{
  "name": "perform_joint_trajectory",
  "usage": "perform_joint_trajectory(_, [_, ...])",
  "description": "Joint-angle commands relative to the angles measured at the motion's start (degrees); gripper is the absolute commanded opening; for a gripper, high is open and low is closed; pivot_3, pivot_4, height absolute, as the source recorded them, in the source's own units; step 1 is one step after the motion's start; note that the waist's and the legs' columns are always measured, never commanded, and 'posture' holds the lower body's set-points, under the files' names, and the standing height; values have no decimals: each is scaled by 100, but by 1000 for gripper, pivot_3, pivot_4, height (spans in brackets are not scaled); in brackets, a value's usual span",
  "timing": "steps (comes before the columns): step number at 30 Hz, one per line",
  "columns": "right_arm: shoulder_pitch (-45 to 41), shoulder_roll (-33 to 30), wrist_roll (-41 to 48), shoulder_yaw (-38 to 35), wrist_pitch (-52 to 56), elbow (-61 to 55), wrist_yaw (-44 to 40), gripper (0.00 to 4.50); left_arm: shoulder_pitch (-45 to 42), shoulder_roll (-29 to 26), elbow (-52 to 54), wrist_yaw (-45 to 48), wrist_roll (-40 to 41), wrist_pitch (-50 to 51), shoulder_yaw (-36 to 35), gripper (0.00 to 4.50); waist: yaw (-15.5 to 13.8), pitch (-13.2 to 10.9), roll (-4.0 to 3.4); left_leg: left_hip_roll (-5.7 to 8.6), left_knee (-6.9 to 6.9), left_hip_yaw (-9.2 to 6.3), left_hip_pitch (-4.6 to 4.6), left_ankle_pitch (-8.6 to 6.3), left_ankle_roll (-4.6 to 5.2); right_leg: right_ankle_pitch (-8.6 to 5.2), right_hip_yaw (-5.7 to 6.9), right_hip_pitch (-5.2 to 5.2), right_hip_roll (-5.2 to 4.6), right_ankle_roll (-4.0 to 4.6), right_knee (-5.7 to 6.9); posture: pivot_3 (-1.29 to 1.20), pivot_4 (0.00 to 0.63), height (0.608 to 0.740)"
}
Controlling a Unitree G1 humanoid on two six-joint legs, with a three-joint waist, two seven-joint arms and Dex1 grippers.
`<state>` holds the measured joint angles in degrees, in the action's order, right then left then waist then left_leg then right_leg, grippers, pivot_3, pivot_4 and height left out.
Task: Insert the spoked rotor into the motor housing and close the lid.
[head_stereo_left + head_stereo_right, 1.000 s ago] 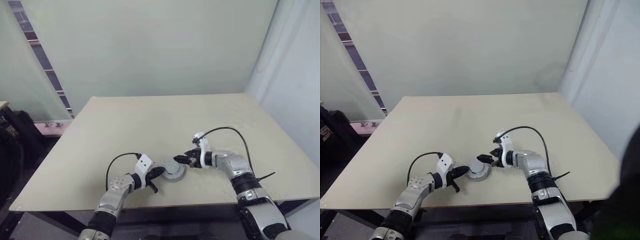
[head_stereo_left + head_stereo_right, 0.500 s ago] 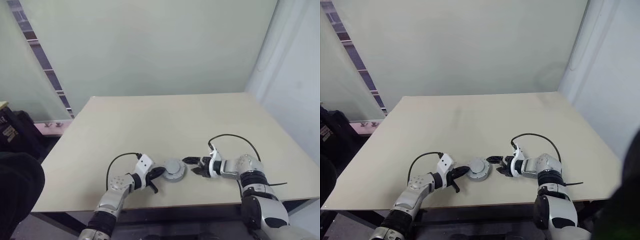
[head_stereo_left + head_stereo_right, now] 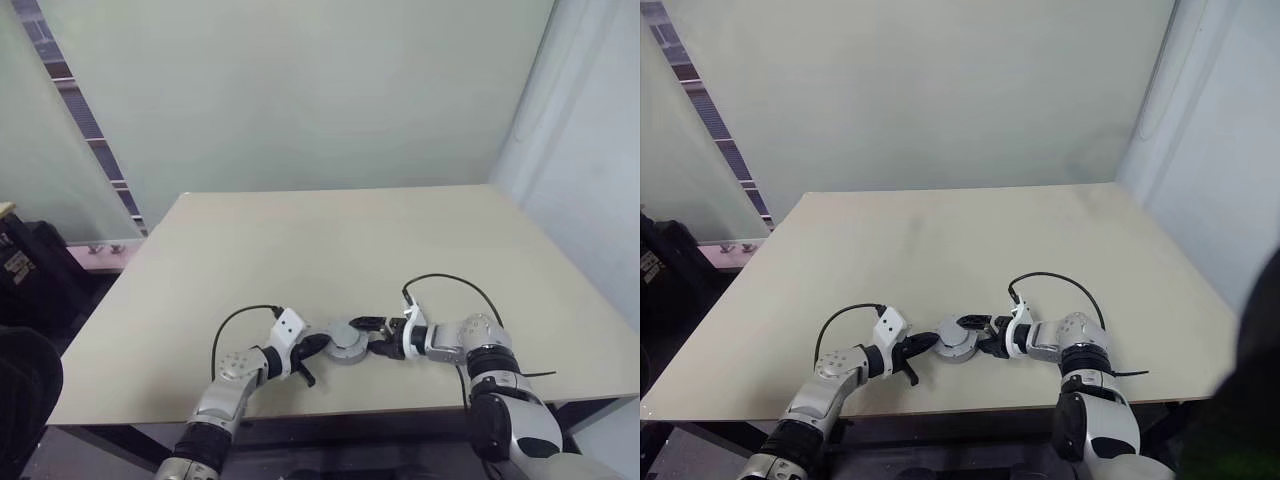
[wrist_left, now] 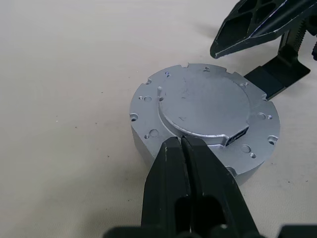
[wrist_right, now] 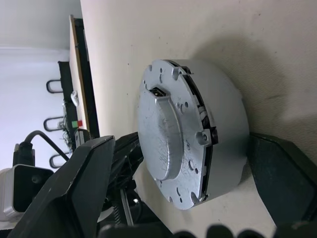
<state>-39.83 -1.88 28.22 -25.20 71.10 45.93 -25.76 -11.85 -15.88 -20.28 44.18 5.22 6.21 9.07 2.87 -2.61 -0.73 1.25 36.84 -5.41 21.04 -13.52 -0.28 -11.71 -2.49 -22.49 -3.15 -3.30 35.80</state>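
Observation:
The motor housing is a round grey metal can resting on the table near its front edge. Its lid lies on top but not fully shut, plain outer face up. The spoked rotor is hidden. My left gripper is shut with nothing in it, and its tips touch the lid's near rim. My right gripper is open, with one finger on each side of the housing's wall. I cannot tell whether either finger touches it.
The beige table reaches far back and out to both sides of the housing. Its front edge runs just below both hands. A cable loops up from the right wrist. Dark objects stand past the table's left side.
The right gripper drew off to the right, rolled and sank, then came back so its open fingers straddle the housing. The left gripper and the housing have not moved.

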Motion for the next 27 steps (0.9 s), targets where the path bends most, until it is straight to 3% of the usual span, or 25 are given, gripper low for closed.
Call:
perform_joint_trajectory(1, [-32, 128, 225, -78, -23, -20, 67, 3901, 28, 69, -16, 46, -108, 107, 246, 0, 0, -1, -1, 0, 0, 0, 0, 0, 0, 0, 0, 0, 0, 0, 0, 0, 0, 740])
perform_joint_trajectory(6, [6, 119, 229, -81, 55, -38, 160, 2236, 33, 62, 2, 45, -111, 120, 248, 0, 5, 0, -7, 1, -1, 0, 9, 1, 2, 0, -1, -7, 0, 0, -1, 0, 0, 740])
perform_joint_trajectory(10, [25, 107, 245, -46, 100, -40, 244, 1335, 25, 78, 6, 57, -86, 99, 229, 0, 6, 8, -22, -2, -4, 1, 4, 1, 2, 0, 2, -7, 0, 0, -1, 0, 0, 740])
perform_joint_trajectory(19, [24, 68, 220, 16, 24, 21, 322, 1263, -22, 101, 22, 78, 9, 166, 127, 0, 3, 9, -27, -2, -7, 1, -1, -1, -1, 0, 2, -4, 0, 0, -2, 0, 0, 740])
perform_joint_trajectory(23, [17, 51, 201, 32, -26, 52, 334, 1263, -60, 41, 143, 125, 137, 423, -7, 1187, 5, 9, -28, -2, -7, 2, -1, -3, -4, 0, 2, -3, 0, 0, -3, 0, 0, 740])
perform_joint_trajectory(27, [21, 53, 212, 47, -64, 57, 336, 1263, -114, -129, 242, 242, 366, 574, -287, 2657, 18, 9, -27, -3, -12, 2, -1, -2, -3, 0, 2, -7, 0, 0, -3, 0, 0, 740])
